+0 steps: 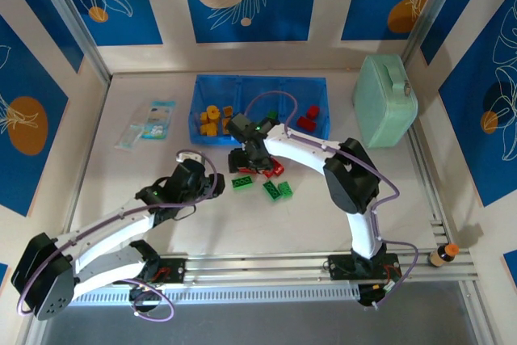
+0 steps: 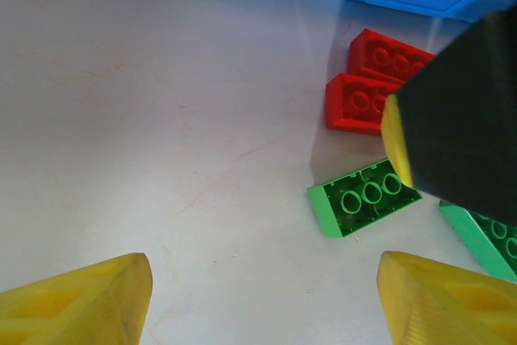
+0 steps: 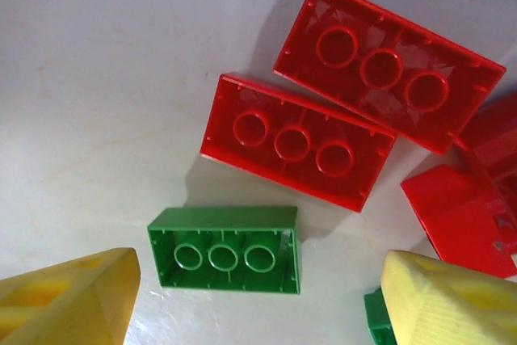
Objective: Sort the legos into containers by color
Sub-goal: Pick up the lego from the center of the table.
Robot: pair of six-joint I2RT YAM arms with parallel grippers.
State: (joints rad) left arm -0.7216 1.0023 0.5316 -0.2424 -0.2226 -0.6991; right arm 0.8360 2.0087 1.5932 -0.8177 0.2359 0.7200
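The containers (image 1: 321, 86) are one blue tray at the back. Its left bin holds yellow legos (image 1: 212, 119), its right bin red ones (image 1: 308, 117), and a green one (image 1: 273, 116) sits in the middle. In front of it lie loose bricks, most upside down: three green ones (image 3: 226, 250) and a few red ones (image 3: 297, 141) (image 3: 388, 62). My right gripper (image 3: 258, 296) hangs open over them, one green brick just ahead of its yellow fingertips (image 3: 69, 296). My left gripper (image 2: 262, 296) is open over bare table, left of the same green brick (image 2: 363, 197). The other green bricks lie to the right.
A mint-green lidded case (image 1: 384, 100) stands at the back right beside the tray. A clear plastic packet (image 1: 149, 123) lies at the back left. A small bottle (image 1: 443, 254) sits by the rails at the near right. The right gripper's black body (image 2: 468, 119) looms close to my left fingers.
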